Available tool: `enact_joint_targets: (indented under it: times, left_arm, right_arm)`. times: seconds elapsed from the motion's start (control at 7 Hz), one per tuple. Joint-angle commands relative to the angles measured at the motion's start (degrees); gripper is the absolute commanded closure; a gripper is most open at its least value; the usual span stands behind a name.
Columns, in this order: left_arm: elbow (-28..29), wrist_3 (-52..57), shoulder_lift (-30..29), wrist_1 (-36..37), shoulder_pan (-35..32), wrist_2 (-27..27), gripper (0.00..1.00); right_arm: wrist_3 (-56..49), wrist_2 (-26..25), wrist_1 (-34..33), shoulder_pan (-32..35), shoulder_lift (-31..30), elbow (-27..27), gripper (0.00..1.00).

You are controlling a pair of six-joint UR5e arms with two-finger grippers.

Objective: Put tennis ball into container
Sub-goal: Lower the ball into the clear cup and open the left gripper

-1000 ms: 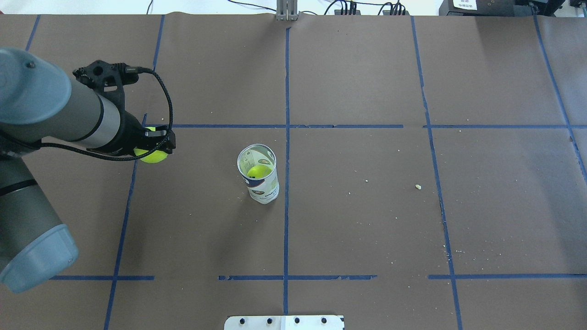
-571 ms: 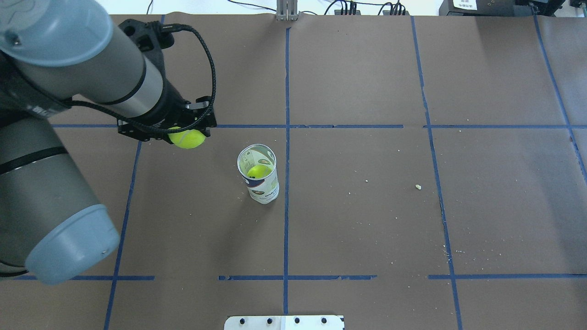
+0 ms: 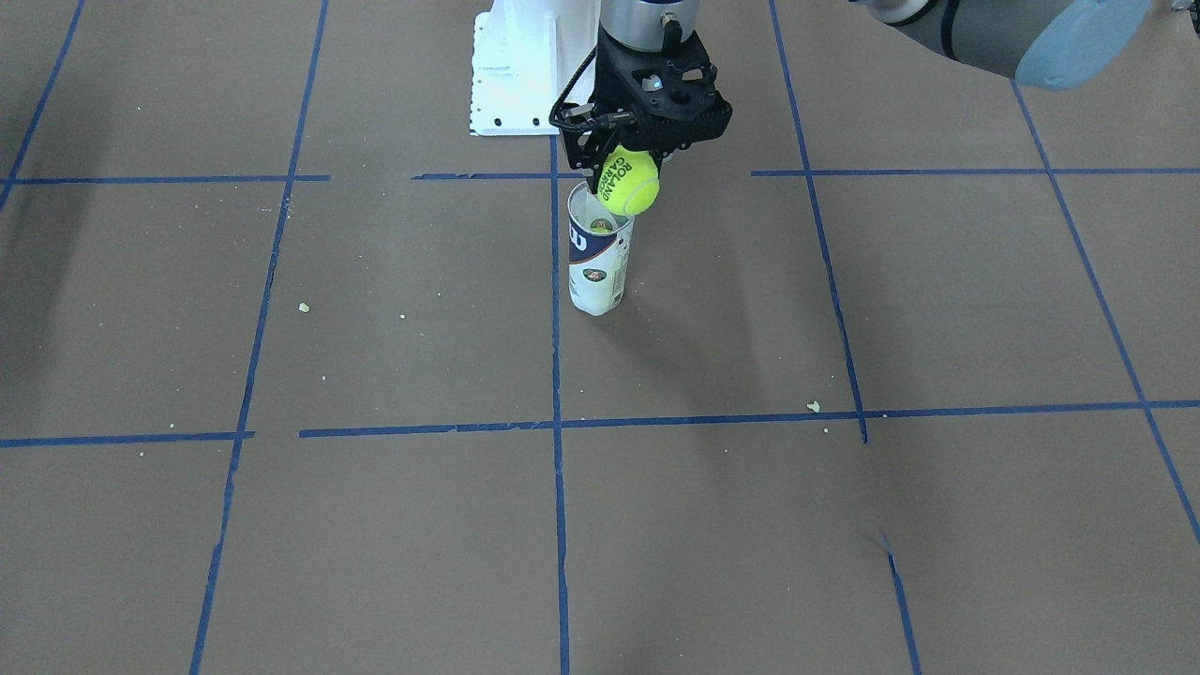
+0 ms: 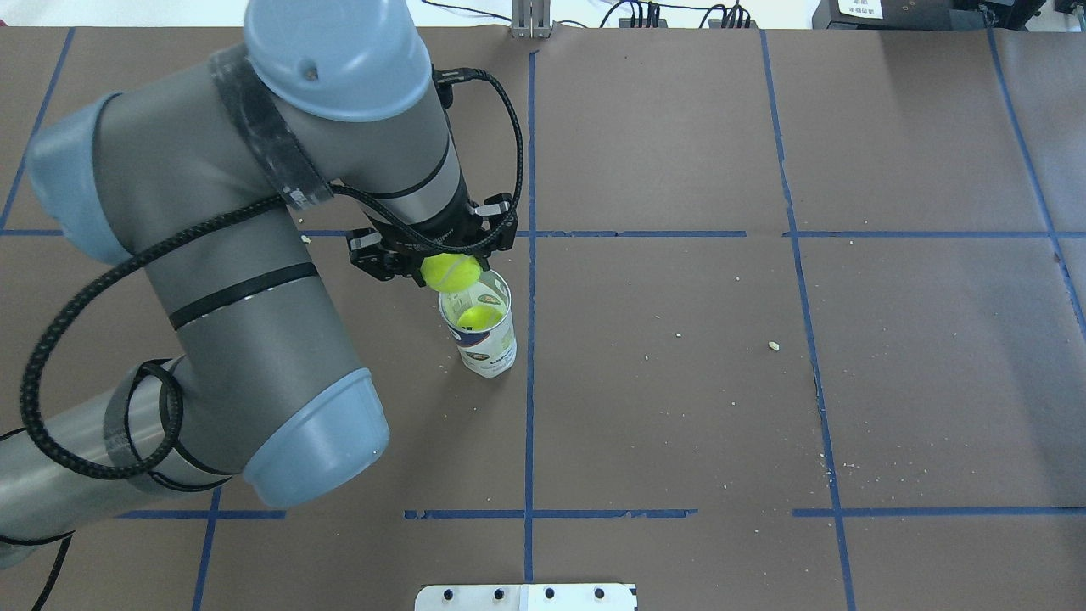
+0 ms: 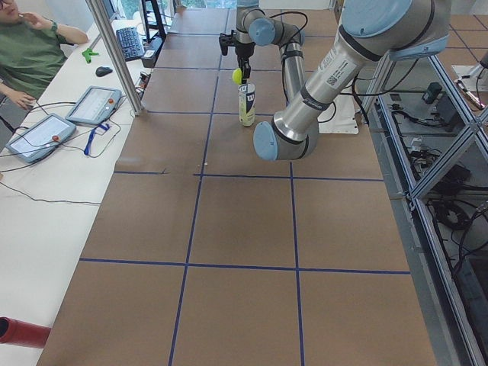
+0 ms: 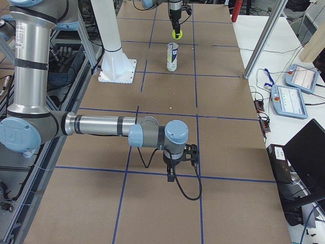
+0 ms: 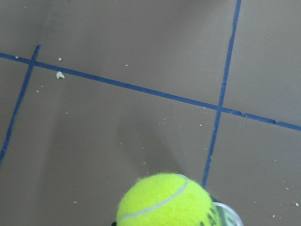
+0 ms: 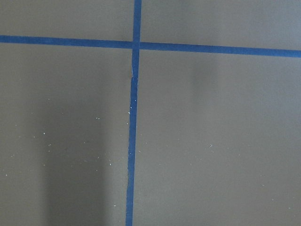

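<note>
My left gripper (image 4: 450, 265) is shut on the tennis ball (image 4: 450, 271), a yellow-green ball with dark lettering (image 3: 628, 181). It holds the ball in the air just above the open mouth of the container (image 4: 482, 339), slightly toward the far-left of the rim. The container (image 3: 595, 258) is a clear tube with a white and navy label, standing upright near the table's middle. A second yellow-green ball (image 4: 478, 317) lies inside it. In the left wrist view the held ball (image 7: 164, 202) fills the bottom edge. My right gripper (image 6: 171, 175) hangs low over the table far from the tube; I cannot tell its state.
The brown table is crossed by blue tape lines (image 4: 529, 170) and dotted with crumbs (image 4: 773, 345). The white robot base plate (image 3: 516, 75) lies in front of the tube. An operator (image 5: 30, 53) sits beside tablets (image 5: 93, 104) at the side bench.
The left arm has swung right with the ball, from the table's left side to just over the tube's mouth. The tube has not moved.
</note>
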Motion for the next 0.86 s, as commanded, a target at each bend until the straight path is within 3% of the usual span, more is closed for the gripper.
enact_joint_targets:
  times: [0.0, 0.14, 0.29, 0.43, 0.71]
  left_arm:
    - [0.7, 0.0, -0.2, -0.2, 1.4, 0.0, 0.81]
    - [0.7, 0.4, -0.1, -0.2, 1.4, 0.0, 0.47]
    - [0.6, 0.4, 0.0, -0.2, 1.4, 0.0, 0.06]
    - [0.5, 0.4, 0.0, -0.3, 1.4, 0.0, 0.0]
    - [0.0, 0.5, 0.0, -0.3, 1.4, 0.0, 0.0]
  right_arm:
    - [0.0, 0.0, 0.0, 0.0, 0.0, 0.0, 0.0]
    - [0.0, 0.0, 0.0, 0.0, 0.0, 0.0, 0.0]
    - [0.0, 0.0, 0.0, 0.0, 0.0, 0.0, 0.0]
    - [0.0, 0.0, 0.0, 0.0, 0.0, 0.0, 0.0]
    - [0.0, 0.0, 0.0, 0.0, 0.1, 0.0, 0.0]
